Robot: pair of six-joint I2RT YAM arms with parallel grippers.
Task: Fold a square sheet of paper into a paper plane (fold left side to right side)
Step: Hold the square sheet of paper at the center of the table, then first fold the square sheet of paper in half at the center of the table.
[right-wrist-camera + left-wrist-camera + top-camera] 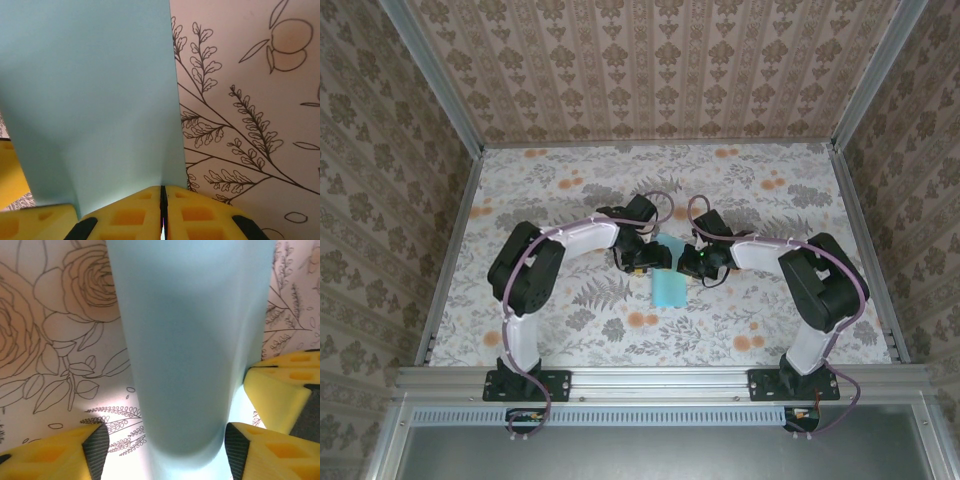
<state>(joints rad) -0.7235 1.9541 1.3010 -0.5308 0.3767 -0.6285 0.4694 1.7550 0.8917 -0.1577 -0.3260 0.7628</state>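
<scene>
The square sheet of paper (670, 287) is light blue and lies mid-table, bent over on itself into a soft, rounded fold. In the left wrist view the curved fold of the paper (185, 365) runs down between my left gripper's (167, 452) yellow fingers (55, 455), which stand apart around it. My right gripper (162, 205) is shut, its jaws pressed together on the paper's (90, 100) right side. From above, the left gripper (653, 262) and the right gripper (697, 266) meet over the paper's middle.
The table (770, 200) wears a floral cloth, with patterned walls on three sides and a metal rail along the near edge. The right gripper's yellow fingers (282, 390) sit close beside the left gripper's right finger.
</scene>
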